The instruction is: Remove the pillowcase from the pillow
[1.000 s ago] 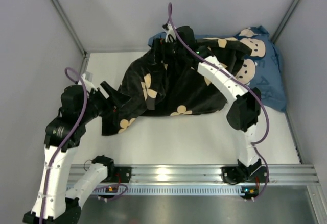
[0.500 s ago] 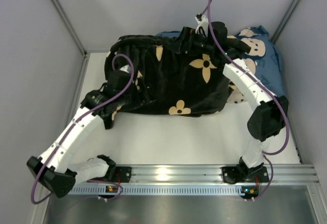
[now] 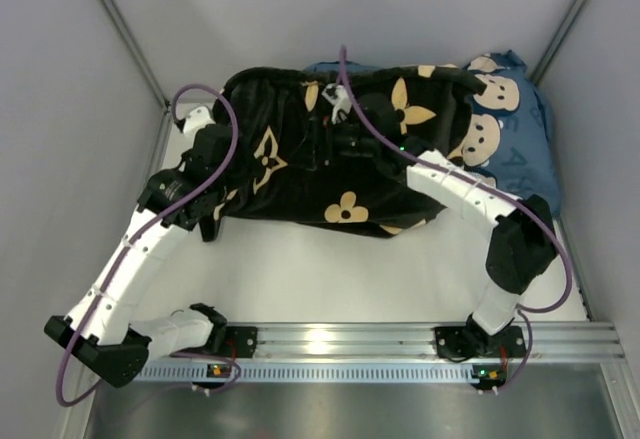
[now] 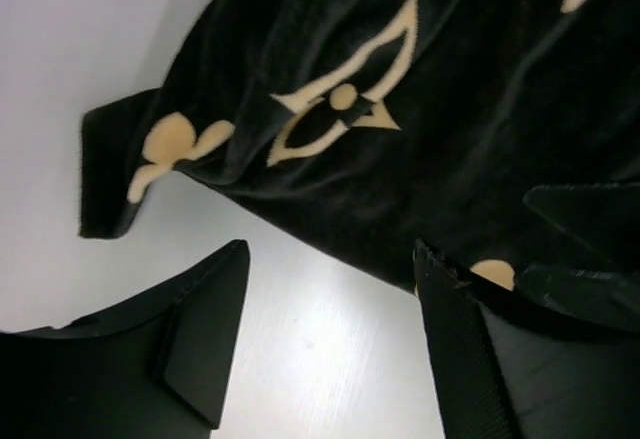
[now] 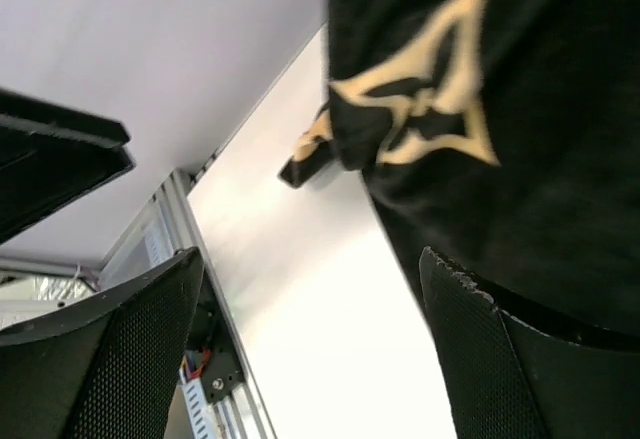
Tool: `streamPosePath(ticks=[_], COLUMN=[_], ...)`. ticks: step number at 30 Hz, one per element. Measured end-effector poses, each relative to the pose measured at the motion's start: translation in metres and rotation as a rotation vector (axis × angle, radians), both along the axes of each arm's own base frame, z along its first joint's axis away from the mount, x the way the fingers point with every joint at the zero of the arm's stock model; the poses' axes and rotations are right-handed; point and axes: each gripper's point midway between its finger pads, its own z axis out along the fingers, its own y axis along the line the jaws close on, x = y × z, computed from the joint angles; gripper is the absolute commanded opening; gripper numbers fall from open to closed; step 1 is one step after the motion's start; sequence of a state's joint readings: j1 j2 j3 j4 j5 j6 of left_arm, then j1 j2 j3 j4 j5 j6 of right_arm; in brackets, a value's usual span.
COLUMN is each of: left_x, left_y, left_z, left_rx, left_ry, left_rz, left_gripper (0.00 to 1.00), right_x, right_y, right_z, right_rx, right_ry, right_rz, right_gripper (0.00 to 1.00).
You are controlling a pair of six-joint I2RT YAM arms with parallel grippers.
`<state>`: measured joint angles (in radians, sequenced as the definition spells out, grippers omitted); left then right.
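Note:
The black pillowcase (image 3: 350, 164) with tan flower motifs lies spread across the back of the table. It also shows in the left wrist view (image 4: 420, 139) and the right wrist view (image 5: 520, 159). The cream pillow is hidden. My left gripper (image 3: 212, 184) is at the pillowcase's left edge, open and empty (image 4: 330, 249), with bare table between its fingers and the fabric just ahead. My right gripper (image 3: 315, 144) is over the middle of the pillowcase, pointing left. It is open and empty (image 5: 310, 259), with the fabric beside its right finger (image 5: 500, 359).
A blue pillow (image 3: 515, 129) with cartoon mice lies at the back right, partly under the pillowcase. Grey walls close the back and both sides. A metal rail (image 3: 400, 339) runs along the near edge. White table (image 3: 330, 269) lies in front of the pillowcase.
The pillowcase has dropped from its raised bunch and spread flatter. My right gripper has moved toward the near edge over it. My left gripper has shifted to its left edge.

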<state>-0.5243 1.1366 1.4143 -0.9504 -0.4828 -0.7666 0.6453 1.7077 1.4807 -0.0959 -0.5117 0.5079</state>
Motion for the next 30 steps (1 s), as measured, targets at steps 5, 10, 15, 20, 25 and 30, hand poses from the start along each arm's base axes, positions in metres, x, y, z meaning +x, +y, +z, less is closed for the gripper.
streamPosePath(ticks=[5, 10, 15, 20, 25, 30], left_x=[-0.024, -0.074, -0.104, -0.108, -0.111, -0.112], left_y=[0.029, 0.057, 0.069, 0.061, 0.056, 0.052], left_z=[0.004, 0.044, 0.067, 0.054, 0.047, 0.041], left_rx=[-0.004, -0.159, -0.269, -0.297, -0.312, -0.316], left_ry=[-0.051, -0.243, -0.356, -0.327, -0.314, -0.296], left_rz=[0.09, 0.108, 0.094, 0.058, 0.034, 0.017], left_gripper=[0.55, 0.55, 0.57, 0.58, 0.59, 0.59], right_x=[-0.028, -0.012, 0.016, 0.027, 0.035, 0.046], right_y=[0.056, 0.096, 0.128, 0.154, 0.155, 0.156], right_z=[-0.012, -0.047, -0.066, -0.07, -0.09, -0.108], right_rx=[-0.007, -0.042, -0.123, -0.152, -0.19, -0.221], right_ry=[-0.039, -0.054, -0.142, -0.206, -0.203, -0.197], right_rz=[0.092, 0.048, -0.102, -0.191, -0.23, -0.28], right_gripper=[0.75, 0.8, 0.88, 0.83, 0.71, 0.41])
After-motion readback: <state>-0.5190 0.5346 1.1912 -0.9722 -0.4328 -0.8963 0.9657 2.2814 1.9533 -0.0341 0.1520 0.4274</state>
